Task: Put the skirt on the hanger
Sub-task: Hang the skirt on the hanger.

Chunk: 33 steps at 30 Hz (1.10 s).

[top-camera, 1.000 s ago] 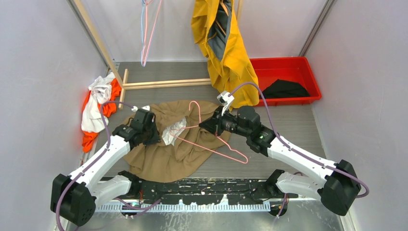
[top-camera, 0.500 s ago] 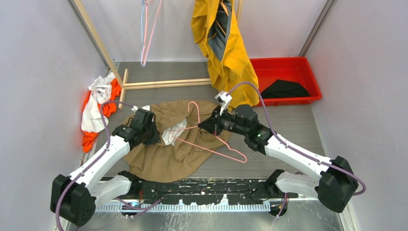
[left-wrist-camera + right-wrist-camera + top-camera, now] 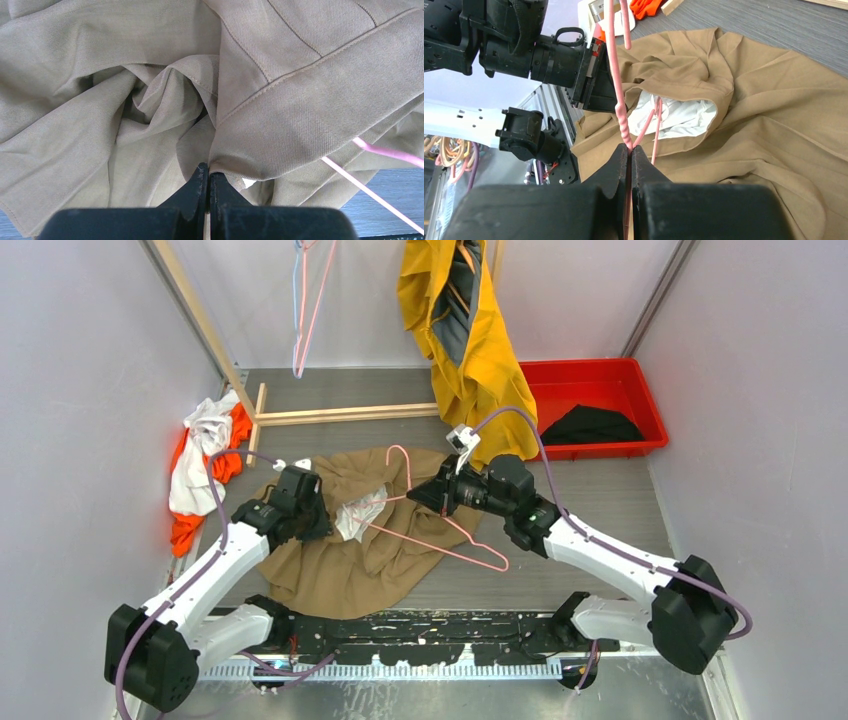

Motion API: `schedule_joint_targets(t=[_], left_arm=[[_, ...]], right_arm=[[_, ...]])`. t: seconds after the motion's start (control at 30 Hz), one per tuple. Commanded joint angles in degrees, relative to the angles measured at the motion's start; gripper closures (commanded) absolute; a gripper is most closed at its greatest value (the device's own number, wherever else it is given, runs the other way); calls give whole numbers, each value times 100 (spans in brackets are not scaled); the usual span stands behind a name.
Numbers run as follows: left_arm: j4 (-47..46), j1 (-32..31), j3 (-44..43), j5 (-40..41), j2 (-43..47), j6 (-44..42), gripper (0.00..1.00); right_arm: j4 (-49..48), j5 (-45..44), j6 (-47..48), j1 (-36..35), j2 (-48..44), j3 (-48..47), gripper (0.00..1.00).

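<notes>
The tan skirt [image 3: 340, 560] lies crumpled on the table, and its white lining [image 3: 355, 518] shows at the open waist. My left gripper [image 3: 318, 522] is shut on the skirt's waistband edge, with the folds [image 3: 150, 100] filling the left wrist view above the closed jaws [image 3: 208, 170]. My right gripper [image 3: 428, 497] is shut on the twisted neck of the pink wire hanger [image 3: 480, 545]. The hanger's hook [image 3: 613, 60] stands up from the jaws [image 3: 629, 152], and one shoulder of the hanger reaches into the waist opening [image 3: 679, 117].
A yellow garment [image 3: 460, 330] hangs at the back, with pink and blue hangers [image 3: 303, 310] to its left. A red bin [image 3: 640, 445] holding black cloth sits at the back right. Orange and white clothes [image 3: 205, 465] are piled at the left, near a wooden rack base [image 3: 340, 415].
The right arm has shifted a little left and away, carrying the hanger further over the skirt's waist. The left arm has not moved.
</notes>
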State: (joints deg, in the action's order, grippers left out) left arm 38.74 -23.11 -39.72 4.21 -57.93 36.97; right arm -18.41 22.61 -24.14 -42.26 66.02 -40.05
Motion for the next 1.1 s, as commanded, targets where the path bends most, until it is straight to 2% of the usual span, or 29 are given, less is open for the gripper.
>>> schedule_joint_targets(t=[0.0,0.23,0.4,0.57,1.07], left_arm=[[-18,44,-213,-35,127,-119,100],[31,58,-211,-18,202,-144,100],[74,103,-218,2,220,-190,100],[115,156,-269,-18,235,-253,100],[328,625,-638,-81,305,-520,100]], right_arm=[[-1149,237,-338,109,159,101,99],[-2455,824,-1113,495,684,375,99],[-4422,1396,-2338,982,1397,706,99],[-6300,1796,-3688,1264,2581,653,99],[-6328,2664,-3993,1224,3281,290,99]])
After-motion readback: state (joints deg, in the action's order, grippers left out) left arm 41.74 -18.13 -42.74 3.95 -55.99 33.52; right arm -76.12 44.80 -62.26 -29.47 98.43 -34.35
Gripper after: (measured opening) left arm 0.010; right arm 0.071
